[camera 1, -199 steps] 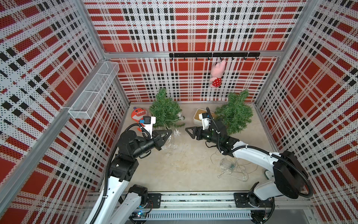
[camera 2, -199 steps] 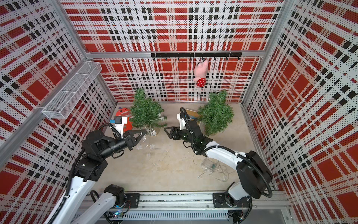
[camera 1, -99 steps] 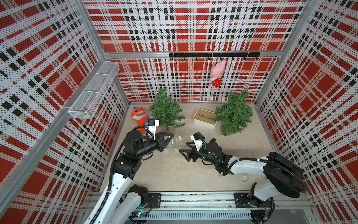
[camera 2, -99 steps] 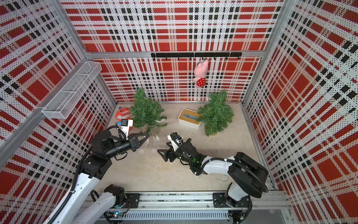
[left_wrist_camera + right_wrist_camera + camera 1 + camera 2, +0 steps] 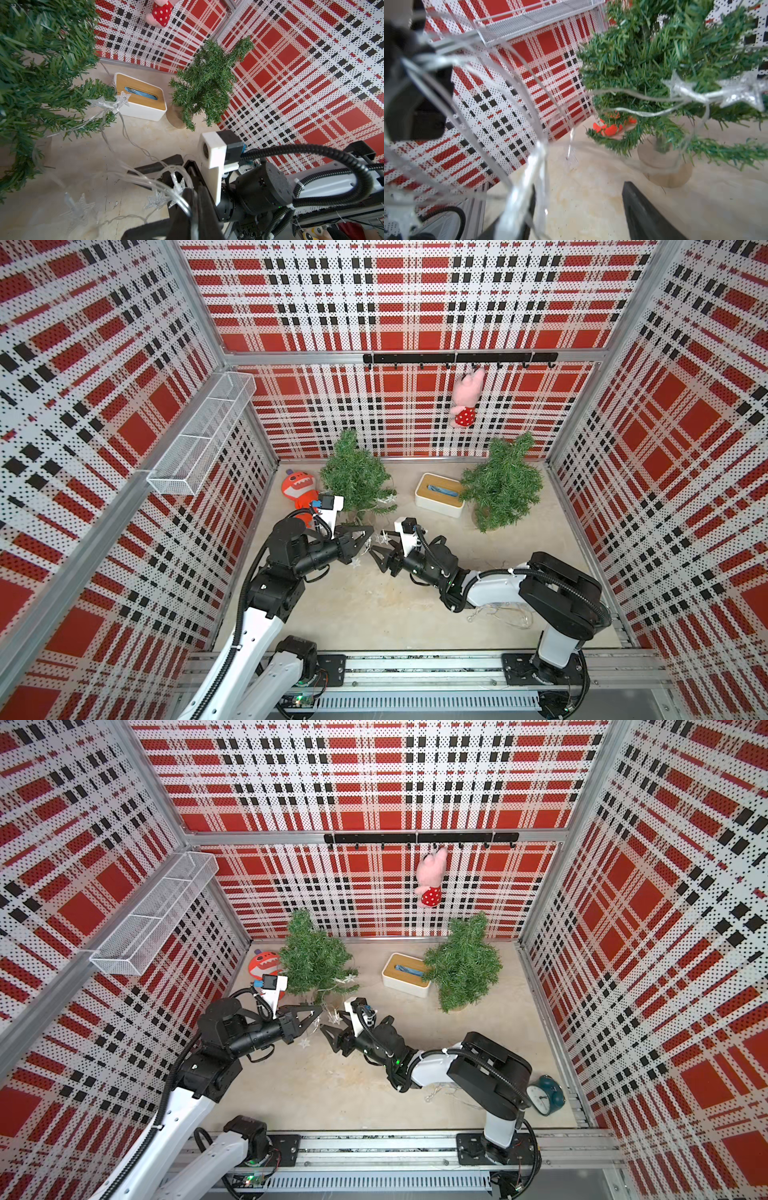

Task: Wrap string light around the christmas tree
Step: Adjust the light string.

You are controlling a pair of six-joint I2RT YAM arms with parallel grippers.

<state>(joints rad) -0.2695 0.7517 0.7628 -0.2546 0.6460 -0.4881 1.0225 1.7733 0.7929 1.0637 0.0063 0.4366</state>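
Blurred string light, clock half hidden

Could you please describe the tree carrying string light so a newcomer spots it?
Near the back wall, find the orange plush toy. The Christmas tree beside it is the one; unlike the other tree, star lights hang on its lower branches.

Right hand swung nearer left hand.

Both top views are bright and evenly lit, with only faint, soft shadows on the bench. The plaid walls bow outward toward the frame edges. In the right wrist view the near string light is smeared and unfocused. The left wrist view is sharper, its nearest Christmas tree branches soft.
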